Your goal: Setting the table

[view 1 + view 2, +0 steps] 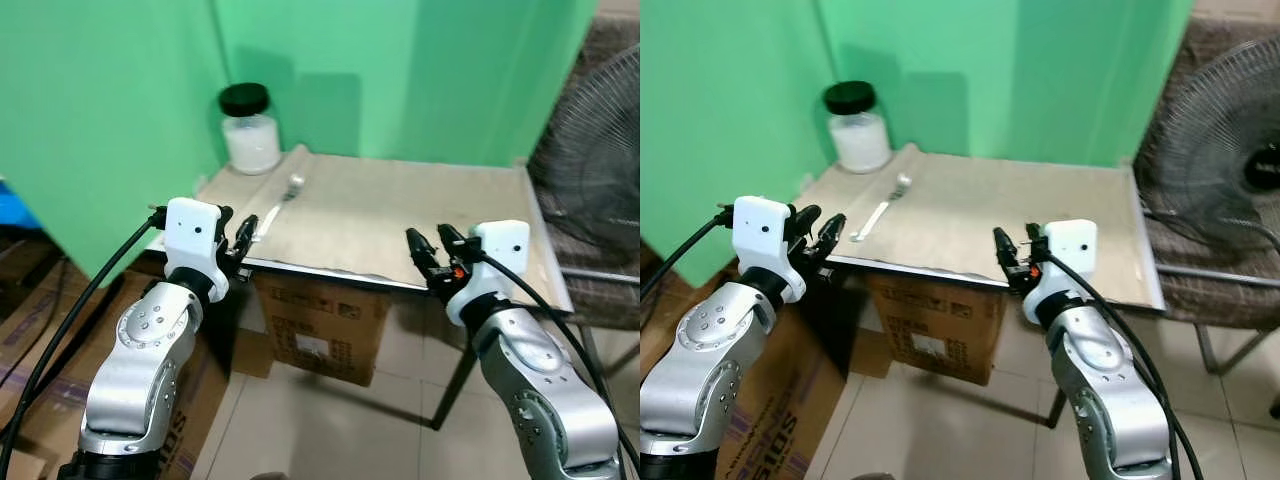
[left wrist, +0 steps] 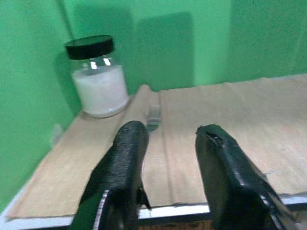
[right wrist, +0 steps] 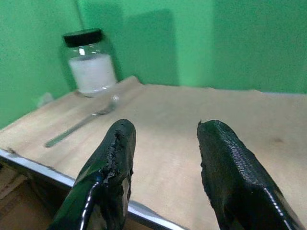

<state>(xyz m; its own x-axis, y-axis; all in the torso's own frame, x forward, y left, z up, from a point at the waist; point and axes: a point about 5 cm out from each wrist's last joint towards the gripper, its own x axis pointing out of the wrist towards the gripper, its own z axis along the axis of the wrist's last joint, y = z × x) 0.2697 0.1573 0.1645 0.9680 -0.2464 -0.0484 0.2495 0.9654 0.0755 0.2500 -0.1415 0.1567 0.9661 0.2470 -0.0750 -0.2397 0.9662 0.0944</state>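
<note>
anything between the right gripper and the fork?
Nothing: bare beige table cover runs from the open right gripper to the fork, as the right wrist view shows. The jar stands beyond.

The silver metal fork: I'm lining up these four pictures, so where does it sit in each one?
Left eye view: silver metal fork on the table's left part, before the black-lidded glass jar.
Right eye view: fork, same place.
Left wrist view: tines just past the left finger's tip, right of the jar.
Right wrist view: fork whole, before the jar.
Shared landmark: the jar.
</note>
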